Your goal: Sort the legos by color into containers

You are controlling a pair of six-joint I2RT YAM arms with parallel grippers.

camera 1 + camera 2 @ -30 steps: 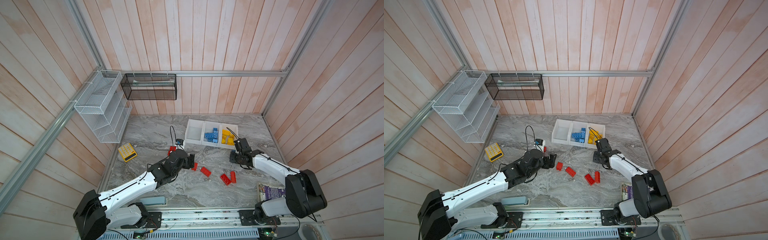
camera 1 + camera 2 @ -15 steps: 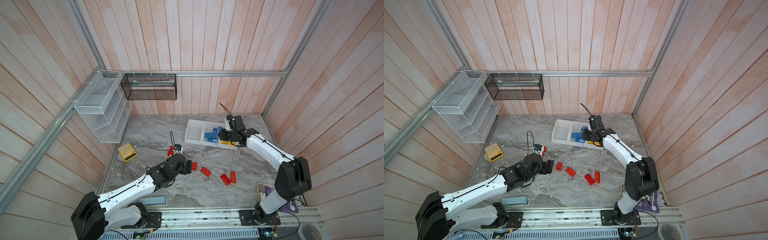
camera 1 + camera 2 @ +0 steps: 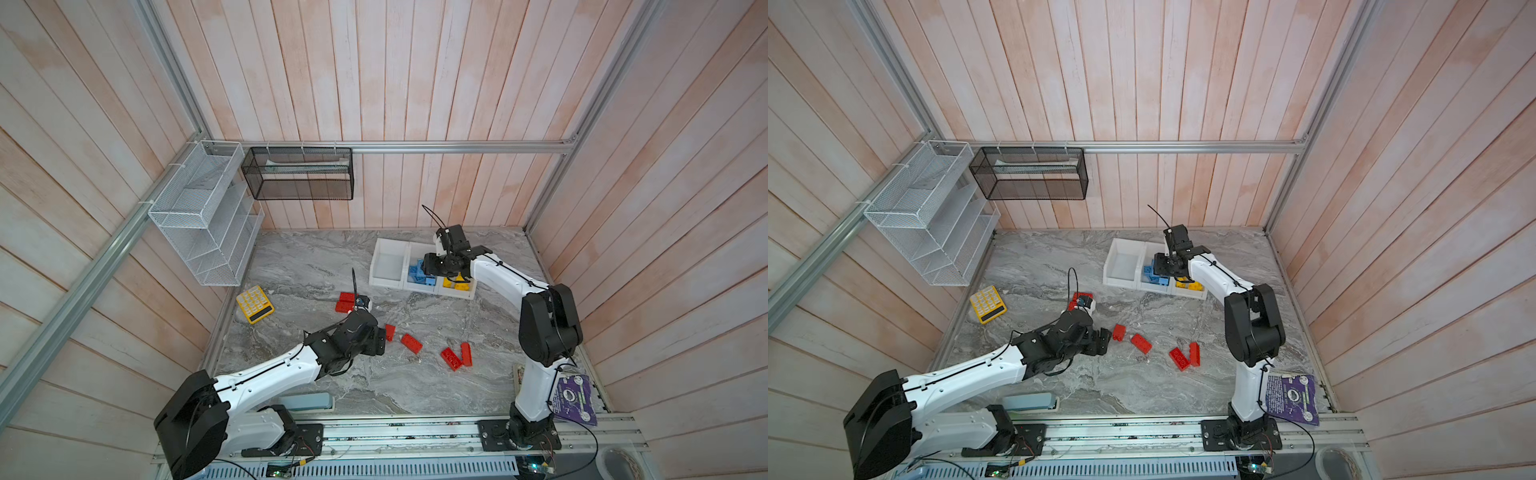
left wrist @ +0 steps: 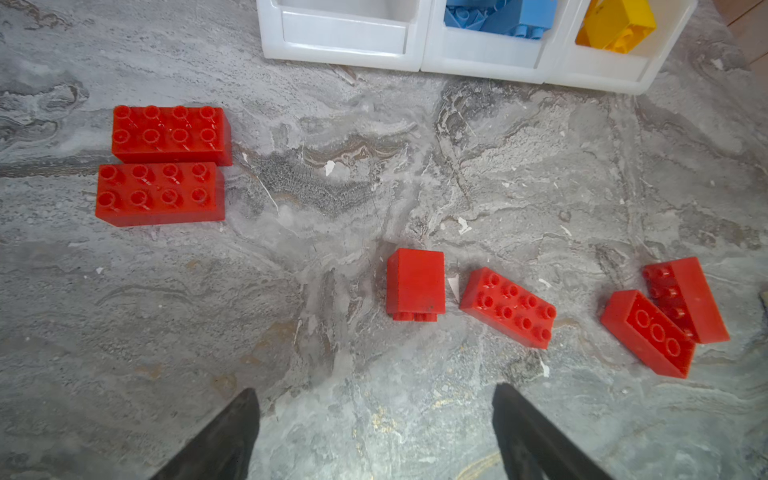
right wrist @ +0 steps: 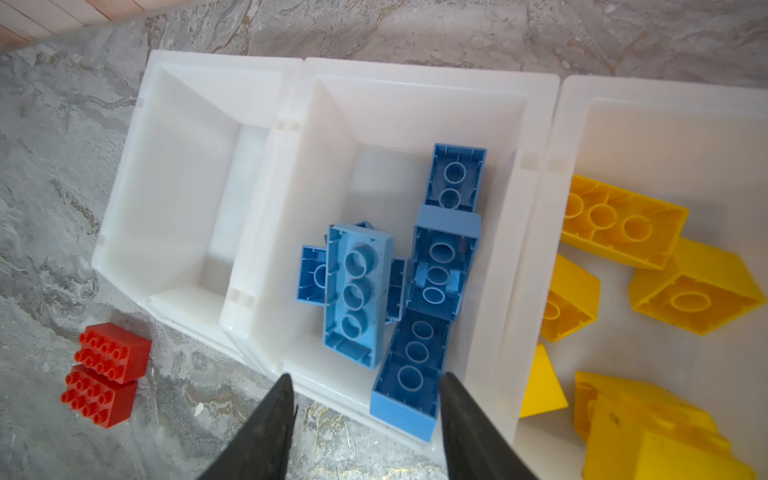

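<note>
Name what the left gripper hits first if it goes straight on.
Probably the small red brick lying on its side, dead ahead of the open left gripper; nothing shows between them, though depth is unclear.

No text can be read, purple leaflet at the table's five o'clock bears print too small, calculator keys illegible.

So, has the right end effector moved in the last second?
Yes. The right end effector went from the tabletop in front of the containers to over the middle container.
</note>
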